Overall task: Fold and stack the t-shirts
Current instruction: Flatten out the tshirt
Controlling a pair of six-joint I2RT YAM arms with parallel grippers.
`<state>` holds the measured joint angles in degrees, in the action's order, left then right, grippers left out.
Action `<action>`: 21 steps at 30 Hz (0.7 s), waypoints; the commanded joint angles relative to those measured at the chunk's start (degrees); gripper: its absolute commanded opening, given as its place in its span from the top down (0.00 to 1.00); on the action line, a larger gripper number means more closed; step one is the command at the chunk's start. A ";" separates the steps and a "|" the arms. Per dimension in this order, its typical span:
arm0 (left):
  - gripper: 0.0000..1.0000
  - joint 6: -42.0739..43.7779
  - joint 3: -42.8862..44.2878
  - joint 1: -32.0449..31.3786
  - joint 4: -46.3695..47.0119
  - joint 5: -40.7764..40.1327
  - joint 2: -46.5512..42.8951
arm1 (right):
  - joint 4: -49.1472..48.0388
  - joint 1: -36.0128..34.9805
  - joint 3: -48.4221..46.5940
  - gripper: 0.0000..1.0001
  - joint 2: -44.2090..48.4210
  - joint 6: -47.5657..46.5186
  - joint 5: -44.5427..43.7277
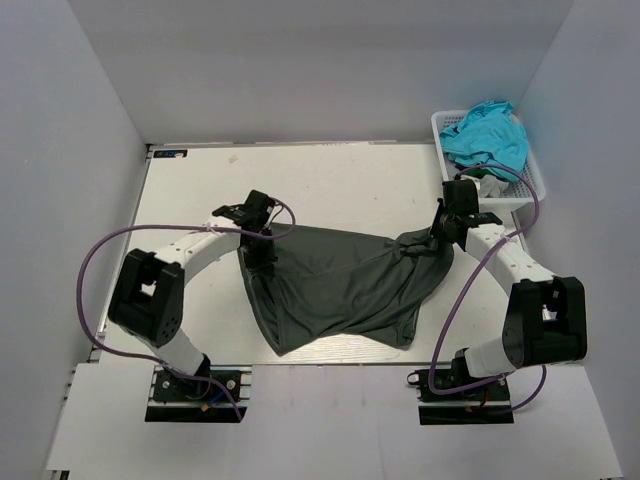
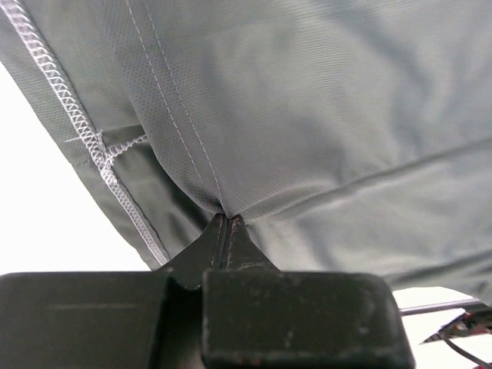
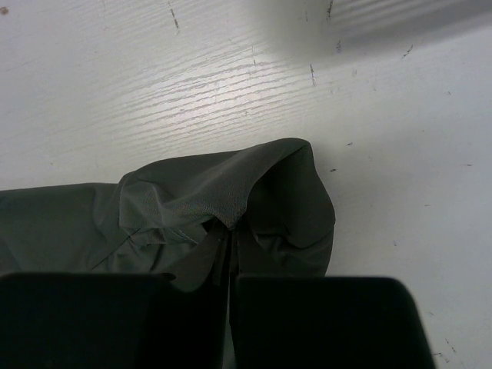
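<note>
A dark charcoal-grey t-shirt [image 1: 340, 285] hangs stretched between my two grippers over the middle of the table, its lower edge sagging toward the near edge. My left gripper [image 1: 262, 240] is shut on its left end; in the left wrist view the closed fingertips [image 2: 225, 223] pinch a fold of the cloth [image 2: 307, 115] next to a stitched hem. My right gripper [image 1: 440, 228] is shut on the bunched right end, and the pinched grey cloth [image 3: 223, 192] shows above the white table. A turquoise t-shirt [image 1: 487, 135] lies heaped in the basket.
A white plastic lattice basket [image 1: 530, 185] stands at the back right corner, close behind the right arm. Grey walls enclose the white table [image 1: 330, 180] on three sides. Purple cables loop off both arms.
</note>
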<state>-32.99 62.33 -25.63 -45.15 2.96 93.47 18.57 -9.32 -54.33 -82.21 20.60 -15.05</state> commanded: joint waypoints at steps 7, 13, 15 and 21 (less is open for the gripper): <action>1.00 -0.41 2.36 -0.21 3.49 -5.68 -15.41 | 1.20 0.36 -3.16 1.00 8.20 -0.12 -1.91; 1.00 0.20 5.86 -0.21 5.24 -7.09 -22.18 | 1.74 0.36 -3.86 1.00 17.08 -0.38 -0.95; 1.00 0.73 7.27 -0.21 6.56 -7.61 -24.20 | 1.47 -0.25 -4.91 1.00 20.58 -1.53 0.19; 1.00 2.40 14.30 -0.21 8.58 -16.03 -27.28 | -0.28 0.09 -9.99 1.00 26.83 -5.12 1.59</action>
<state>-32.34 72.18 -25.63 -39.62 -7.07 69.12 20.88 -9.34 -59.16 -58.06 18.48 -14.52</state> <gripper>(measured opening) 0.009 0.011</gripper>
